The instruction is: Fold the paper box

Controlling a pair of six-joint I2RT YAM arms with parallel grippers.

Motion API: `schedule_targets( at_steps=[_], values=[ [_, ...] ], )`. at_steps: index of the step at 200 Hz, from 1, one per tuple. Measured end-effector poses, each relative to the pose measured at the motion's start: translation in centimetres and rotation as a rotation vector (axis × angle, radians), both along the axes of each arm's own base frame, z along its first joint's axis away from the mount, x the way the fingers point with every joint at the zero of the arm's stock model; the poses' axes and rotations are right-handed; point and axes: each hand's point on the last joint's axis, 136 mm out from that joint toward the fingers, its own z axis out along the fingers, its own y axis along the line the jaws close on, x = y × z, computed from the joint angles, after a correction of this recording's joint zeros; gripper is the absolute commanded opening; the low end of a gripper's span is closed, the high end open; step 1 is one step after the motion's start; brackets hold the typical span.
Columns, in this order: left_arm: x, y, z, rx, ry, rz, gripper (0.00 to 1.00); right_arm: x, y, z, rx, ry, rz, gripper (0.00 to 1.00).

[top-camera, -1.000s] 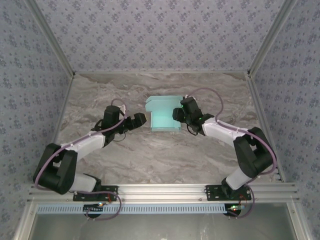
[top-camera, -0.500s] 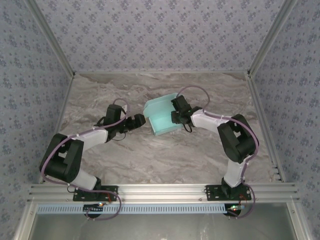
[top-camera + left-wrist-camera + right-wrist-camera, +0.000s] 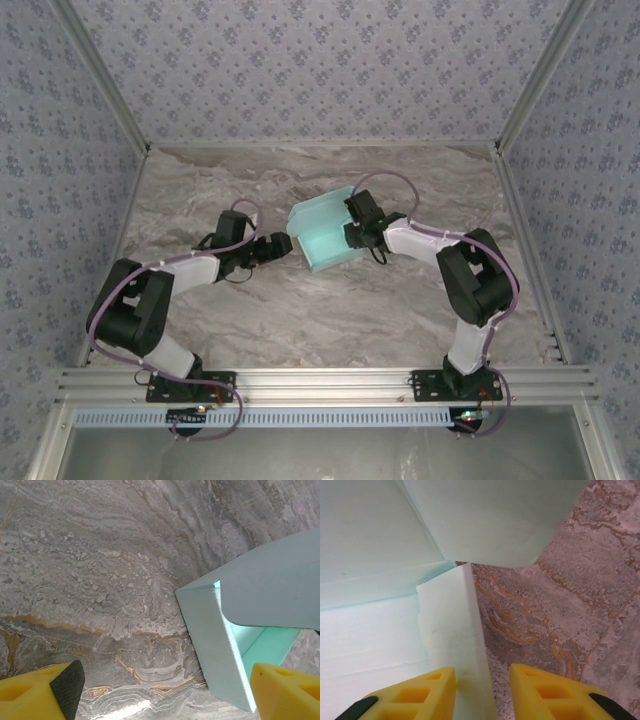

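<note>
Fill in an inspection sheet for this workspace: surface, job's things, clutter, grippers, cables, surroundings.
Surface: marbled table.
Job's things: pale blue paper box, partly folded, open side up, mid-table.
Clutter: nothing seen.
Grippers: left gripper open, at the box's corner; right gripper astride a box wall, a gap on one side, not clamped.
Cables: purple cables loop along both arms.
Surroundings: patterned walls; aluminium frame at the near edge.

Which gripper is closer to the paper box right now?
Right. The right gripper straddles the paper box's right wall; the left gripper sits open just off its left corner.
</note>
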Motion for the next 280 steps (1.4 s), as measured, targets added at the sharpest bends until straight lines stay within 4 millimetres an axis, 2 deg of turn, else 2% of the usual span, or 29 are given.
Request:
schedule_targets(
  at_steps=[12,26,36,48,75,109,135,164,180,210,259,280],
  values=[
    [0.0,0.0,-0.1,0.001,0.002,0.000,0.87,0.0,0.3,-0.3,-0.009,-0.002,0.018,0.35],
    [0.0,0.0,-0.1,0.001,0.001,0.000,0.87,-0.2,0.7,-1.2,-0.026,0.007,0.041,0.23],
    [0.0,0.0,-0.1,0.000,0.001,0.000,0.88,-0.4,1.0,-2.1,-0.045,0.019,0.058,0.17],
    [0.0,0.0,0.0,-0.001,0.000,-0.001,0.88,-0.6,1.1,-2.9,-0.057,0.033,0.064,0.15],
    [0.2,-0.2,0.2,-0.009,-0.012,-0.003,0.88,-0.8,1.4,-2.8,-0.047,0.022,0.068,0.14],
    [0.0,-0.3,0.2,-0.025,-0.031,-0.007,0.93,-2.5,0.6,-1.5,0.024,-0.012,0.033,0.14],
    [-0.7,-0.5,0.6,-0.059,-0.039,-0.028,0.94,-3.6,0.7,1.3,0.139,-0.074,0.021,0.14],
    [-0.8,-1.6,3.0,-0.125,-0.112,-0.074,0.94,-3.5,1.5,5.2,0.285,-0.156,0.018,0.14],
    [-0.8,-2.1,4.5,-0.158,-0.160,-0.092,0.94,-3.1,1.5,6.1,0.326,-0.176,0.009,0.14],
    [-0.9,-2.7,7.1,-0.212,-0.244,-0.114,0.95,-3.1,1.6,6.3,0.363,-0.168,-0.006,0.14],
    [-2.4,-3.5,11.3,-0.289,-0.352,-0.159,0.99,-2.8,2.2,6.8,0.419,-0.173,-0.017,0.14],
    [-2.7,-4.0,11.8,-0.308,-0.365,-0.177,0.98,-2.8,2.4,6.8,0.426,-0.170,-0.017,0.14]
  ],
)
